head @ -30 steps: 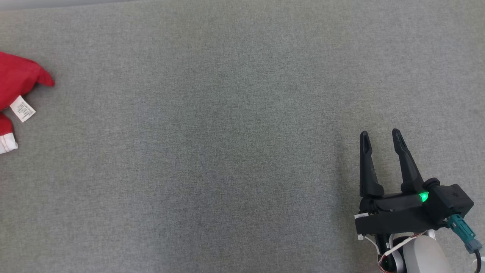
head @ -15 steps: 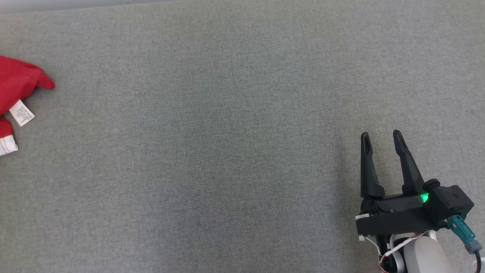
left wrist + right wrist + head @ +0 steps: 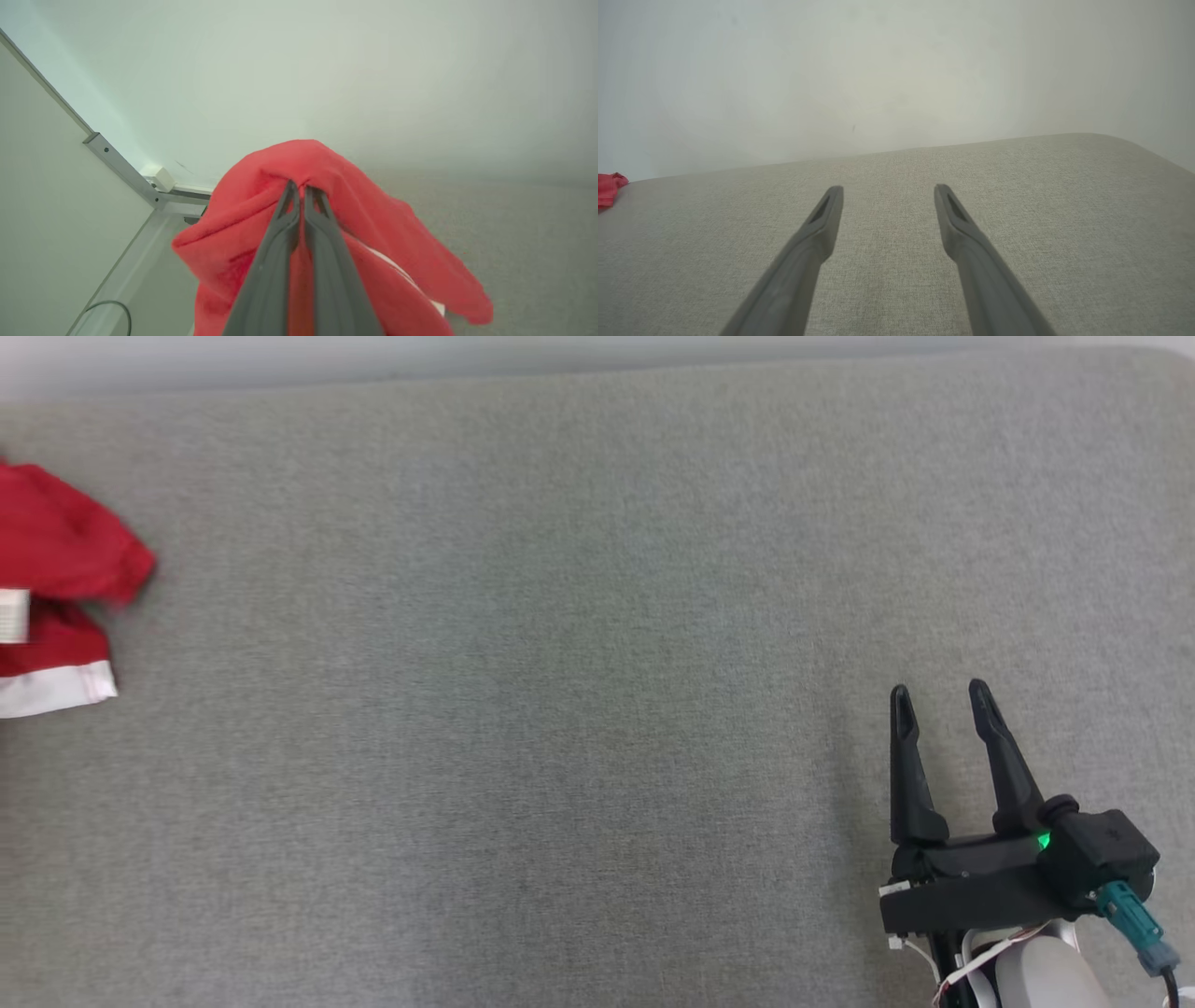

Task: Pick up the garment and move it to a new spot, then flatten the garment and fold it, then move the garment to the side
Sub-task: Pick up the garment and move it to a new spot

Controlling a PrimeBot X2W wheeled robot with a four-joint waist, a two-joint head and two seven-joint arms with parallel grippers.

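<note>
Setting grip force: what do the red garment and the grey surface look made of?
The red garment: soft matte cloth, possibly fleece or knit; it drapes limply over the shut left hand. The grey surface: matte woven-looking fabric with fine heathered grain; what lies beneath is hidden.

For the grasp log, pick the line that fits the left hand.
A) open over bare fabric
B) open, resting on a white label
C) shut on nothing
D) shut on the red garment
D: in the left wrist view the left hand has its fingers pressed together, with the red garment pinched at their tips and draped around them.
</note>
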